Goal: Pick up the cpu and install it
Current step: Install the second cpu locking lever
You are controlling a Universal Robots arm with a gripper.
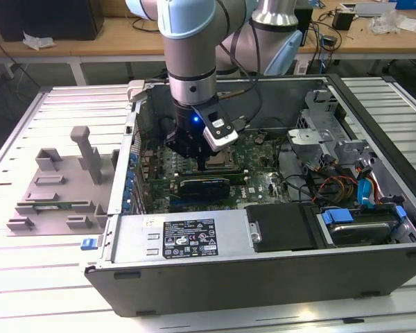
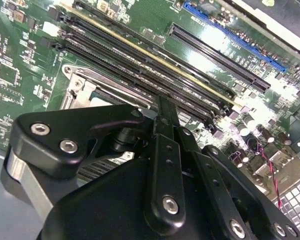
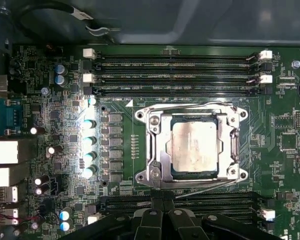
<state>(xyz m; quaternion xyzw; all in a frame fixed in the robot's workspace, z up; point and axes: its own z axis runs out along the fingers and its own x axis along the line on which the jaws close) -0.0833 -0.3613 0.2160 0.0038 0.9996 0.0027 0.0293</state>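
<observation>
The cpu (image 3: 194,148), a square chip with a shiny silver top, lies flat inside the metal socket frame (image 3: 152,150) on the green motherboard (image 3: 115,165). The frame's lid is closed around it. My gripper (image 3: 163,201) hovers just beside the socket, over the memory slots along one edge of it. Its black fingers are shut together with nothing between them. In the exterior view the gripper (image 1: 203,164) reaches down into the open computer case (image 1: 263,277), close above the board. In the second wrist view the fingertips (image 2: 162,112) point at the slots beside the socket frame (image 2: 72,82).
Long black memory slots (image 3: 175,75) run on both sides of the socket. Capacitors (image 3: 89,145) stand in a row nearby. Cables and a drive cage (image 1: 347,180) fill the case at the exterior view's right. A grey fixture (image 1: 59,187) sits on the table at that view's left.
</observation>
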